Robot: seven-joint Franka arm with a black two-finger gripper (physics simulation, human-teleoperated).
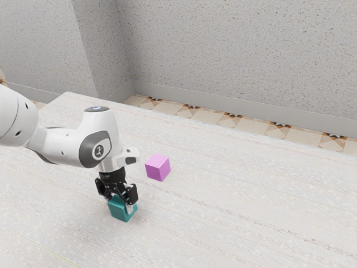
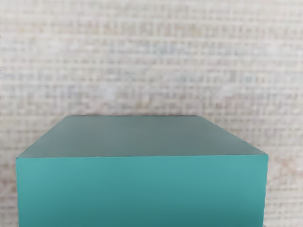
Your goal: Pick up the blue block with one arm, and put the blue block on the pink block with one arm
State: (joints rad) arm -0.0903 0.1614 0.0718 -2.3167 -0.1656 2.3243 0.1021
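While the gripper (image 1: 123,196) is clasping the blue block (image 1: 120,211) at the tabletop's (image 1: 251,190) lower left, the pickup seems underway; lifting and carrying it up-right onto the pink block (image 1: 157,167) is coming next.

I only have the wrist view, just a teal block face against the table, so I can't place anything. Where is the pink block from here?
Observer: The pink block sits on the table, farther back than the blue block and toward the exterior view's right of it, clearly apart from it.
Operator: Is anything on top of it?
Observer: No, its top face is bare.
Operator: And where is my gripper?
Observer: The gripper is right down at the blue block's top, and the block appears to rest on the table.
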